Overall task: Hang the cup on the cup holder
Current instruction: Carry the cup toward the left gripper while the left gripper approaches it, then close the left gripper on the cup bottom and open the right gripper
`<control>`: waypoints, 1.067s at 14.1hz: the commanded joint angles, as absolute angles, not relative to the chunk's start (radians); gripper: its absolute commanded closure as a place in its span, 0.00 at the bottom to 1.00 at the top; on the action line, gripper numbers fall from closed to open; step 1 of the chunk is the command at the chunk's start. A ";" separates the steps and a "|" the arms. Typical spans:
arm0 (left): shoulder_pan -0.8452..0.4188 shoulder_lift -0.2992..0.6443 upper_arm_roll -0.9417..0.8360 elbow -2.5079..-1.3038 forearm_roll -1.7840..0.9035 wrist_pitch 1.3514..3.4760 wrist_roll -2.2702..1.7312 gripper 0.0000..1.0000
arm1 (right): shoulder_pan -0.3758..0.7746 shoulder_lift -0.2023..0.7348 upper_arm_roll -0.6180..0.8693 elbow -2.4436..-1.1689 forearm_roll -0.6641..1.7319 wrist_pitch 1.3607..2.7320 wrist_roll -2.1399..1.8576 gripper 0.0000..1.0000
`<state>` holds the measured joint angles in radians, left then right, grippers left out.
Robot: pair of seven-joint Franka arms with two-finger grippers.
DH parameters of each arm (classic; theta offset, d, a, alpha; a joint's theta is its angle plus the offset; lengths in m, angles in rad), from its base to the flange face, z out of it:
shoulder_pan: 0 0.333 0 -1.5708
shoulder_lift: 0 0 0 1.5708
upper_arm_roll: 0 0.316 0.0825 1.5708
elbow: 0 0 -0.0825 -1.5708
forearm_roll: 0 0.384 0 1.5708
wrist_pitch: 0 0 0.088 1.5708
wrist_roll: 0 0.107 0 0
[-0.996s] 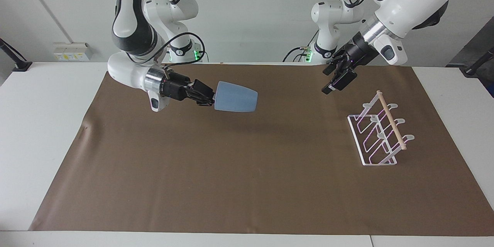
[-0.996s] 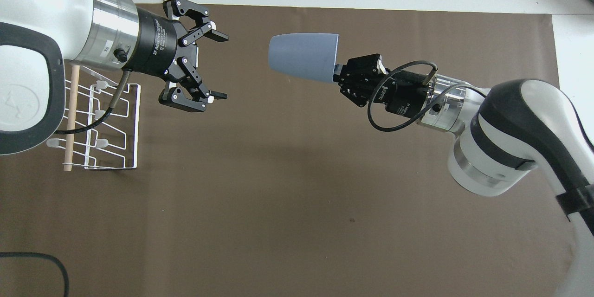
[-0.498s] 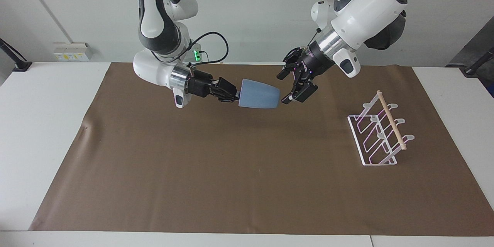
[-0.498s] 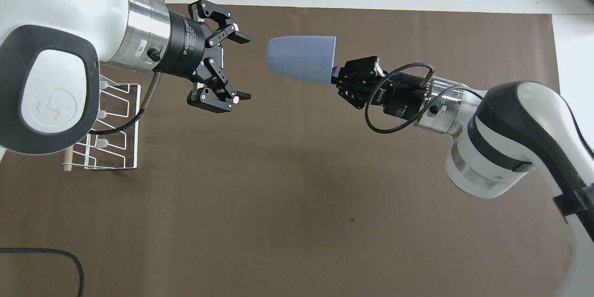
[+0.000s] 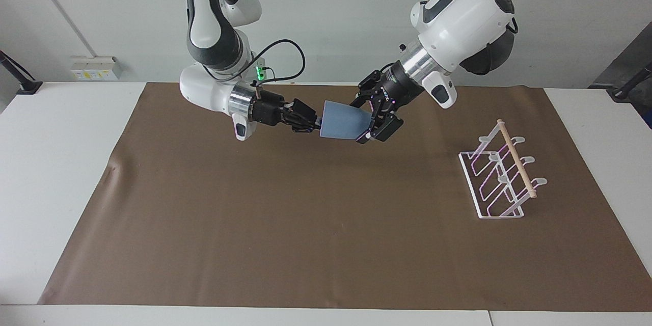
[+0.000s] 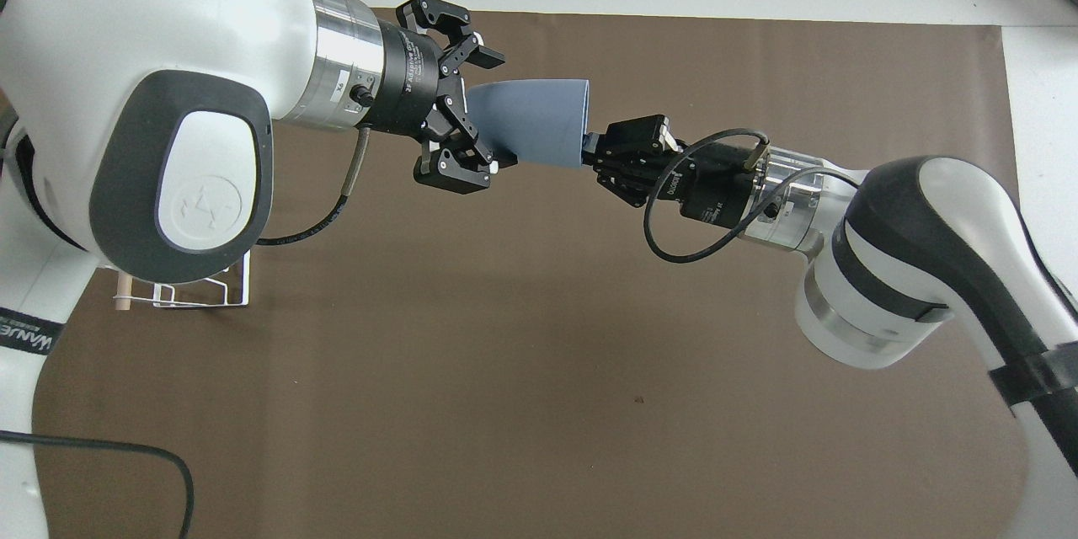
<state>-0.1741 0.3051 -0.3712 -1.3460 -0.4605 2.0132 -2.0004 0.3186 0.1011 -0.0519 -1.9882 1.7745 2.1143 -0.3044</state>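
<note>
**A:** Overhead view – which step is this?

**B:** A handover in the air, over the mat. My right gripper [image 5: 311, 123] is clamped on the cup's [image 5: 342, 121] rim; my left gripper [image 5: 373, 117] stands wide open around its base, not yet closed

**A:** How does the cup lie?

**B:** Sideways, long axis along the table, base toward the holder [image 5: 501, 178]. Next I'd close left, then release right
</note>
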 commanded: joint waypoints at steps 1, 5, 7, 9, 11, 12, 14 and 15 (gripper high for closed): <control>-0.196 0.322 -0.361 -1.327 -0.457 2.029 -2.026 0.00 | 0.321 0.072 -0.051 -2.019 1.805 2.121 -0.342 1.00; -0.190 0.318 -0.357 -1.335 -0.420 2.013 -2.028 0.16 | 0.321 0.072 -0.051 -2.017 1.805 2.120 -0.342 1.00; -0.189 0.316 -0.356 -1.341 -0.414 2.011 -2.026 0.79 | 0.318 0.072 -0.051 -2.017 1.805 2.117 -0.342 1.00; -0.187 0.316 -0.356 -1.342 -0.407 2.010 -2.025 1.00 | 0.316 0.072 -0.051 -2.017 1.805 2.117 -0.342 1.00; -0.187 0.316 -0.356 -1.342 -0.359 2.003 -2.026 1.00 | 0.316 0.072 -0.051 -2.017 1.805 2.117 -0.341 1.00; -0.193 0.313 -0.356 -1.342 -0.312 1.997 -2.020 1.00 | 0.316 0.072 -0.051 -2.017 1.805 2.117 -0.341 1.00; -0.189 0.304 -0.356 -1.348 -0.267 1.971 -2.008 1.00 | 0.316 0.072 -0.051 -2.017 1.805 2.121 -0.331 1.00; -0.186 0.299 -0.354 -1.350 -0.256 1.964 -1.999 1.00 | 0.318 0.072 -0.051 -2.017 1.805 2.121 -0.330 0.94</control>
<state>-0.1892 0.3083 -0.3736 -1.3457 -0.3015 1.9866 -1.9995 0.3204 0.1035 -0.0523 -1.9939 1.7753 2.1262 -0.3125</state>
